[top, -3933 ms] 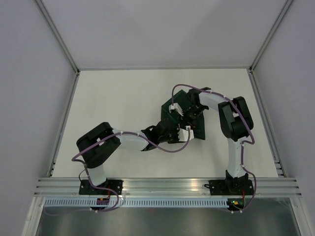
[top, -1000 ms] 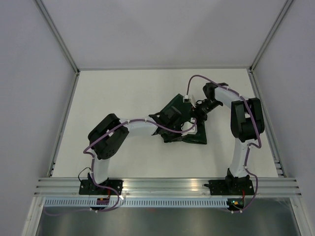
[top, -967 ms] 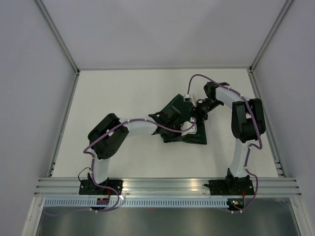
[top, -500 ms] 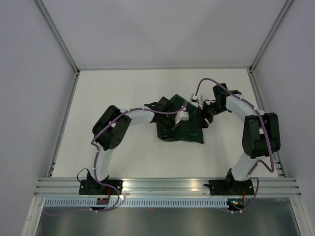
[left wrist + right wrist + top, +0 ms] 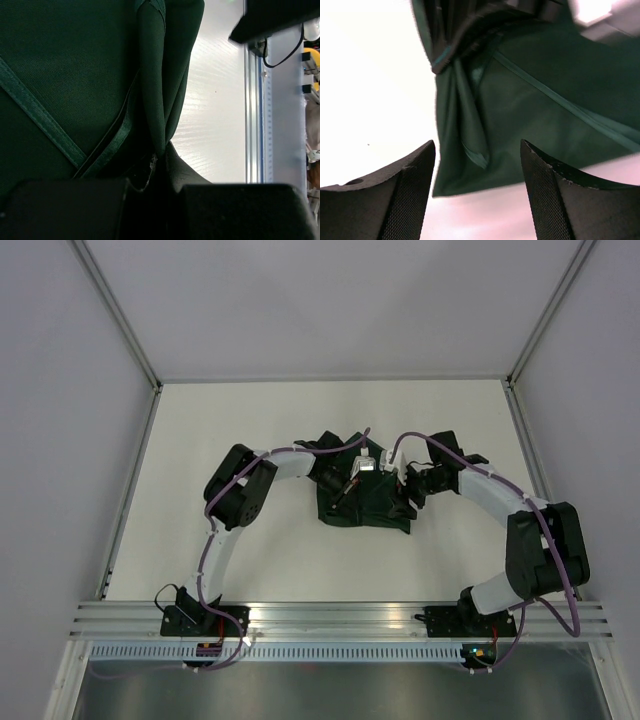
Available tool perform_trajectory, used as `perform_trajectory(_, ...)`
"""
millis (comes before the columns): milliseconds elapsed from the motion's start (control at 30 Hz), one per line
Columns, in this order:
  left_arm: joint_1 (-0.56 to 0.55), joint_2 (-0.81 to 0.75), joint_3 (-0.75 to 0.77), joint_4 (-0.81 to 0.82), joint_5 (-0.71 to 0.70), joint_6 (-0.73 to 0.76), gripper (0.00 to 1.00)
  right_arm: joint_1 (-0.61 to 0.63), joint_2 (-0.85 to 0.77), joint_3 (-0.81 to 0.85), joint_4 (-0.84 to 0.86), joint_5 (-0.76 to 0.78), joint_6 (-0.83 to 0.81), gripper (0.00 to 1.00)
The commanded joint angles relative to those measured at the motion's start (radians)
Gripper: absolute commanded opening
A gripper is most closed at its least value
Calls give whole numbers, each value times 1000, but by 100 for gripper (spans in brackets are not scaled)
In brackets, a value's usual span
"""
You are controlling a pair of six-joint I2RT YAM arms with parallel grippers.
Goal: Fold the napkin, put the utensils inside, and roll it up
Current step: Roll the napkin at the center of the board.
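Lying bunched: one napkin (image 5: 370,512), between two arms (image 5: 290,462).

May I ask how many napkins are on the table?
1. The napkin lies crumpled mid-table, pinched by the left gripper; the right gripper stands open nearby. Folds could hide another.

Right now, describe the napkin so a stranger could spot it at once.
The white table takes up the middle of the overhead view. Near its middle lies the napkin, a rumpled dark green cloth. It alone is soft and green; its neighbours are rigid black-and-white arms.
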Motion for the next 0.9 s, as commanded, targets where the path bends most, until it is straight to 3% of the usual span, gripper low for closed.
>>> perform_trajectory(0,3,30,37,-40,61,0,2,71,-25,-44,129,0,-25,75)
perform_trajectory(133,1,33,43,-43,63,0,2,152,-2,-77,193,34,14,76)
perform_trajectory(700,1,38,43,-56,66,5,2,274,87,-115,321,181,72,76)
perform_trajectory(767,1,38,43,-57,64,6,2,275,102,-109,325,190,75,73)
perform_trajectory(867,1,38,44,-59,66,6,2,275,120,-98,312,193,80,60)
